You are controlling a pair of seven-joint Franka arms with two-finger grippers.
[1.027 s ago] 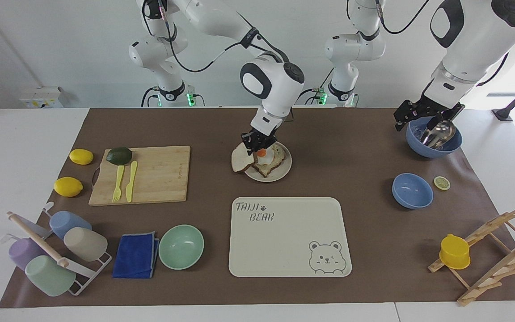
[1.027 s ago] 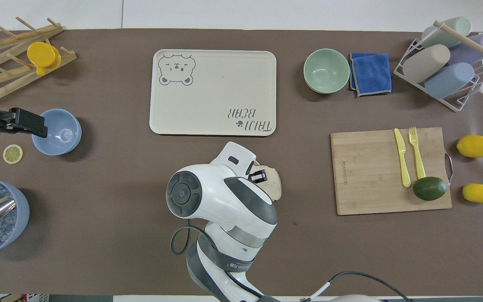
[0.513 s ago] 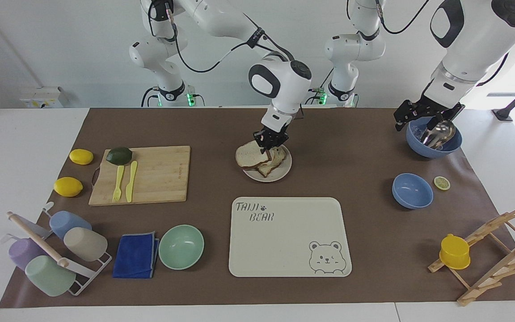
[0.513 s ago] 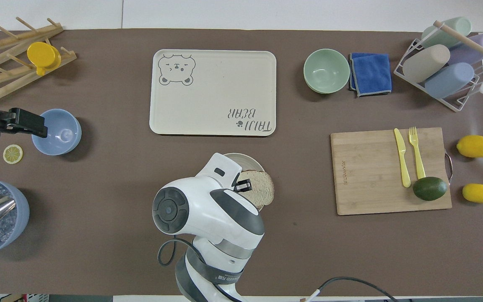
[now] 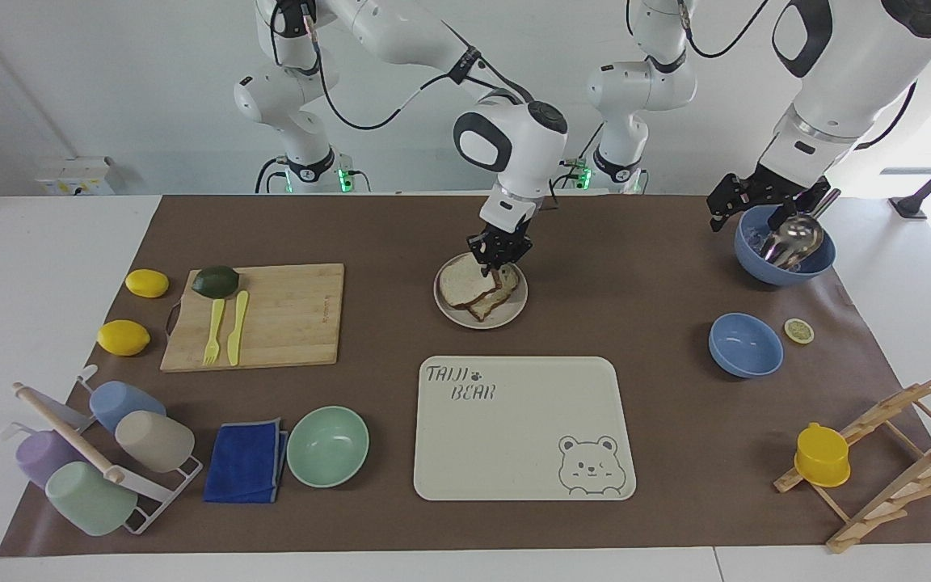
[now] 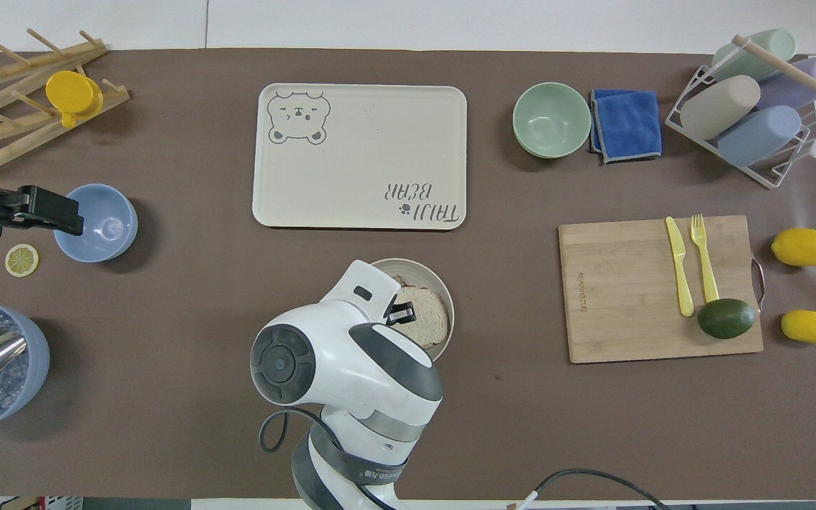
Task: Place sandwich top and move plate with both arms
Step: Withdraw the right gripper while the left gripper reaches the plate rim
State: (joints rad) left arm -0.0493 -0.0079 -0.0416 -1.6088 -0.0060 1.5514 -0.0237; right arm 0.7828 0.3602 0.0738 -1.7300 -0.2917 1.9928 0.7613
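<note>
Right pincer (image 5: 498, 257) reaches down from the right arm (image 5: 514, 145) onto the plate (image 5: 506, 317), mid-table; its black fingers (image 5: 488, 250) sit close together, narrow, pinched on the edge of the sandwich top (image 5: 461, 288) nearest the robots; in the overhead view the right arm's white wrist covers part of the plate (image 6: 443, 301) and the pincer (image 6: 401, 312) tip shows at the bread's (image 6: 423, 320) edge.

Sandwich top: square slice, pale speckled crumb w/ brown crust; lies nearly flat on the plate, overlapping a lower toast slice (image 5: 498, 297) whose corner pokes out beneath it toward the tray; it sits a bit toward the right arm's end of the plate. Plate: round, pale grey-beige, low rim; on the brown table (image 5: 643, 267) mat, nearer the robots than the cream bear tray (image 5: 522, 428).

Left pincer (image 5: 744, 202) hangs over the smaller blue bowl at the left arm's end of the table; a metal scoop (image 5: 793, 234) rests in the big blue bowl; cannot tell if that pincer is open or closed. The smaller blue bowl (image 5: 744, 346) and a lemon slice (image 5: 798, 331) lie farther from the robots than the big bowl.
</note>
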